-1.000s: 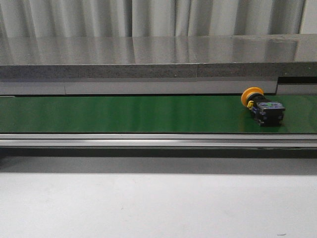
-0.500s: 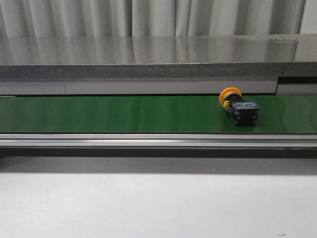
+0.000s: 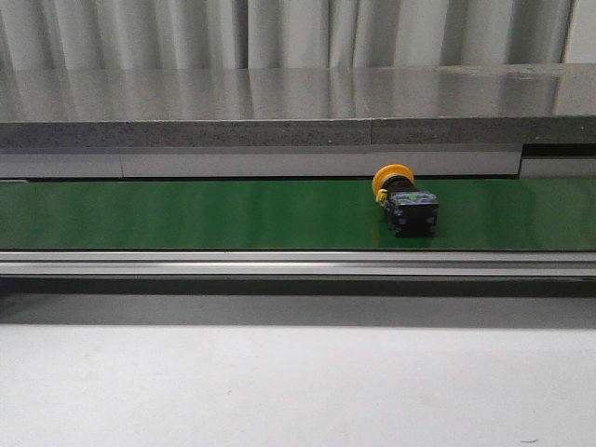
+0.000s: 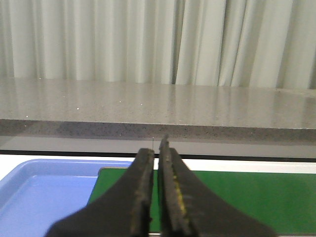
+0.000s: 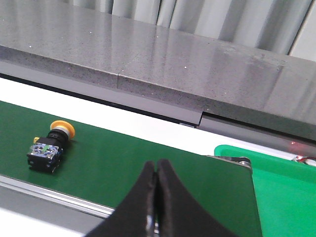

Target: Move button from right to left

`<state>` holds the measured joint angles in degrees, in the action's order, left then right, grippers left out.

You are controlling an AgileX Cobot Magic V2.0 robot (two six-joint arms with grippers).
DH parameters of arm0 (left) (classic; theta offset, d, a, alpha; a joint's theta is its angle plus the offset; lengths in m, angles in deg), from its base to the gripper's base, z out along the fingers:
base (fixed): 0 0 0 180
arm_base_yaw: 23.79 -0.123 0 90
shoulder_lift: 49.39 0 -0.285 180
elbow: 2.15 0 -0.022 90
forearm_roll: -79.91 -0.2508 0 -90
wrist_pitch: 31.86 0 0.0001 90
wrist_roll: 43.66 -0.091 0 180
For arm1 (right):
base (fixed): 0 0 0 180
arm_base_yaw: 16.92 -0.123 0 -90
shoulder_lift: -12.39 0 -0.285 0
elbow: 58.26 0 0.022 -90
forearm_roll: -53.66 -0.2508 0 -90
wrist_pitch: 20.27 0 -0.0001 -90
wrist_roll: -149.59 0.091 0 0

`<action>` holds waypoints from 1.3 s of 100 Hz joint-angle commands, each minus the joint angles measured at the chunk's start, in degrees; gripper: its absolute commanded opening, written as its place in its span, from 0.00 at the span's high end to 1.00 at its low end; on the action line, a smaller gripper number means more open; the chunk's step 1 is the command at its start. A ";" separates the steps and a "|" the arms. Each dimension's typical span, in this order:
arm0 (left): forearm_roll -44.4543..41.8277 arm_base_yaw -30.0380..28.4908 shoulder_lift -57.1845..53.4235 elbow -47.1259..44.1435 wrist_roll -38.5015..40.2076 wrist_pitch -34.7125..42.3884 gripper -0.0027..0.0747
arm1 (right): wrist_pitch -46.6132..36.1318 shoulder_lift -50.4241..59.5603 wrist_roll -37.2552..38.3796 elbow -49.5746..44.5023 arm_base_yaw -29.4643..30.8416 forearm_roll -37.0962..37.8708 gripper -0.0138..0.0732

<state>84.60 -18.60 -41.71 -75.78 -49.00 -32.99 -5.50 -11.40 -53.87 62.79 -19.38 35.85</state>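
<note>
The small push-button with the round yellow-orange cap and black blocky body (image 3: 402, 199) lies on its side on the long green conveyor belt (image 3: 186, 214), right of the middle of the belt in the front view, cap toward the back edge and body toward the near rail. Nothing holds it; it sits free on the belt surface, well apart from both arms. Judged by that, the task is well under way: the button has already moved a good way left, though it is still on the right half of the run and has the whole left stretch ahead of it, and no grasp has been made. The right gripper (image 5: 157, 170) hangs above the belt near its right end, beside a bright green bin (image 5: 281, 182), its two black fingers pressed together with no gap and nothing between them; the button shows in its wrist view some way off on the belt. The left gripper (image 4: 159, 153) is posed over the far left end of the belt, where a light blue tray (image 4: 44, 192) sits just beside the belt's end. Its dark fingers are drawn nearly together with only a thin slit between them, empty. I would guess the blue tray is where the button should end up.
</note>
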 commanded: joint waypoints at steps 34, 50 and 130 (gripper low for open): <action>1.02 0.03 23.80 24.94 0.42 -15.11 0.96 | -4.69 -0.42 -0.36 1.65 -0.04 -0.46 0.92; 1.02 0.03 35.55 34.04 0.42 -21.18 0.96 | -4.69 -0.42 -0.36 1.65 -0.04 -0.46 0.92; 1.57 0.03 56.75 44.59 0.42 -27.13 0.66 | -4.69 -0.42 -0.36 1.65 -0.04 -0.46 0.92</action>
<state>85.41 -18.60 15.58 -33.22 -49.00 -62.73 -5.50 -11.40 -53.87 62.79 -19.38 35.85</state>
